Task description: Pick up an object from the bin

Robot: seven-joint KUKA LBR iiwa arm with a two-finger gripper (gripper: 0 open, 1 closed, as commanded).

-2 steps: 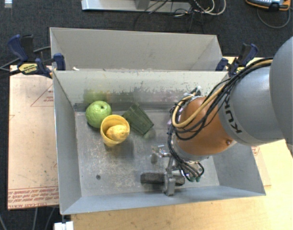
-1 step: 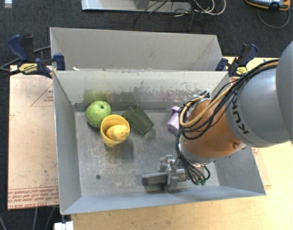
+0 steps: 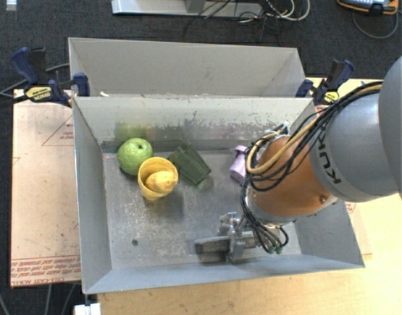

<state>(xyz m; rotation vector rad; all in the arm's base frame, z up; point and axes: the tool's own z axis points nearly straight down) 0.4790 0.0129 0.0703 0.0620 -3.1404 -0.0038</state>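
camera view: gripper [image 3: 214, 248] low over bare bin [image 3: 122, 241] floor, down-right of yellow cup [image 3: 157, 177]
grip: open or closed, cannot tell
green apple [image 3: 134, 155]: touching cup

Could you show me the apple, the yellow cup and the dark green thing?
Apple [image 3: 134, 156], camera view, middle of its skin.
Yellow cup [image 3: 143, 176], camera view, left side of its rim.
Dark green thing [image 3: 190, 164], camera view, middle of its top face.

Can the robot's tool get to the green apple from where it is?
Probably yes. The green apple lies uncovered at the back left of the bin. Only the yellow cup crowds it, and bare floor separates it from the tool.
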